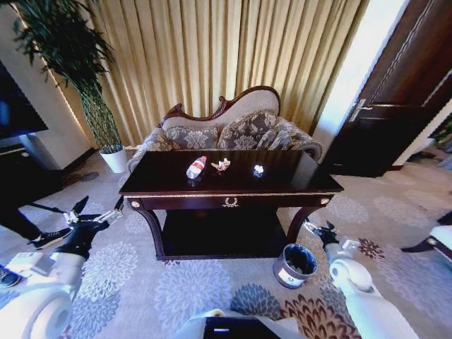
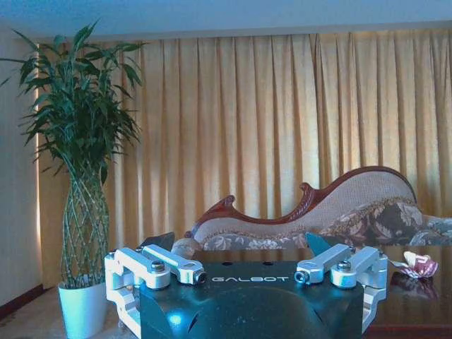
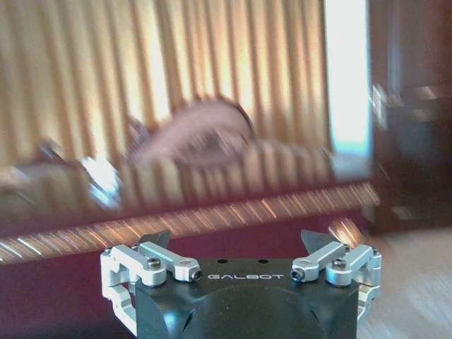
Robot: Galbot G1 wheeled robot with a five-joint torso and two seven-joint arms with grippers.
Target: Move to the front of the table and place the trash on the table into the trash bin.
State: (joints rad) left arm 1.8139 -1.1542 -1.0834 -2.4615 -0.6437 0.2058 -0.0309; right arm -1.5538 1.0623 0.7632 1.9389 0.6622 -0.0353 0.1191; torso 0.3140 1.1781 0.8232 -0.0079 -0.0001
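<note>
Trash bin (image 1: 295,265) in head view alone; both claws (image 2: 240,244) (image 3: 236,240) spread apart, empty.

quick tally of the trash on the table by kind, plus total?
Plastic bottle: 1
Crumpled paper/wrapper bits: 2 (one at the table's middle, one to its right)
Total: 3, all lying on the table, none in the trash bin.

From our head we look forward and down at the table (image 1: 226,185) from a little way back. Both wrist cameras sit low near tabletop height, facing the curtains (image 2: 282,120) our head view shares.
</note>
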